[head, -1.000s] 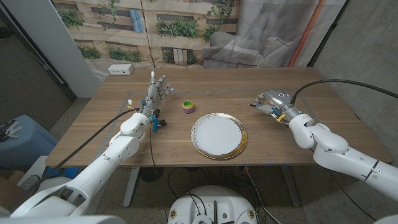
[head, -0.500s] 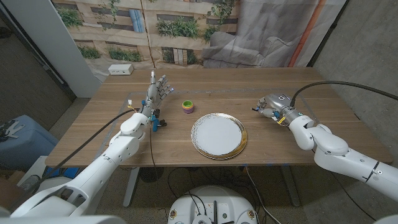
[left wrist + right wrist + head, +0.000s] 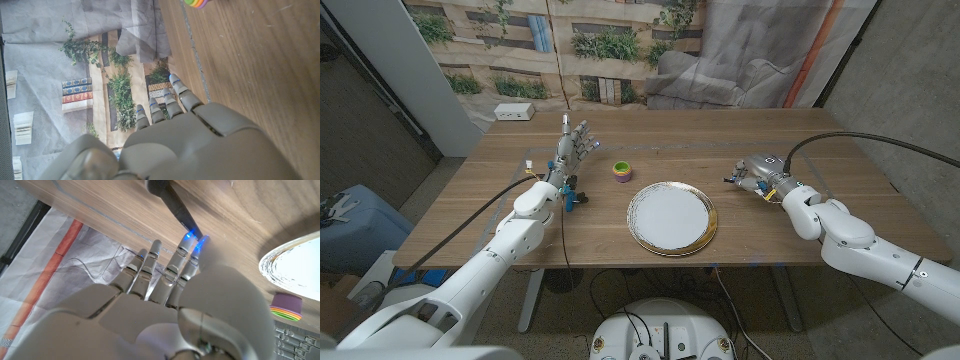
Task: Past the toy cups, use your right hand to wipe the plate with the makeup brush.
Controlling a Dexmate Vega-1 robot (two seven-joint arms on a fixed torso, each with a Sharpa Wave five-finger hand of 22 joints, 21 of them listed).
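1. One wooden desk (image 3: 650, 140) is carrying everything, with a printed backdrop hanging behind its far edge and a small white box (image 3: 514, 112) sitting at the far left corner.
2. Two arms are reaching in from the near corners. The left hand (image 3: 572, 148) is standing upright on the desk's left side, fingers apart and pointing away, holding nothing.
3. Right of centre, the right hand (image 3: 756, 170) is hovering low over the desk, well apart from the plate (image 3: 671, 218), its back turned up and its fingers (image 3: 172, 267) reaching forward close together.
4. Lying near the desk's front middle, the plate is showing as round and white with a gold, speckled rim.
5. Just beyond the plate's far left edge, the toy cups (image 3: 621, 171) are sitting as one small nested stack in purple, yellow and green.
6. Seen in the right wrist view, the makeup brush (image 3: 172, 202) is held in the right fingertips, its handle dark and slim.
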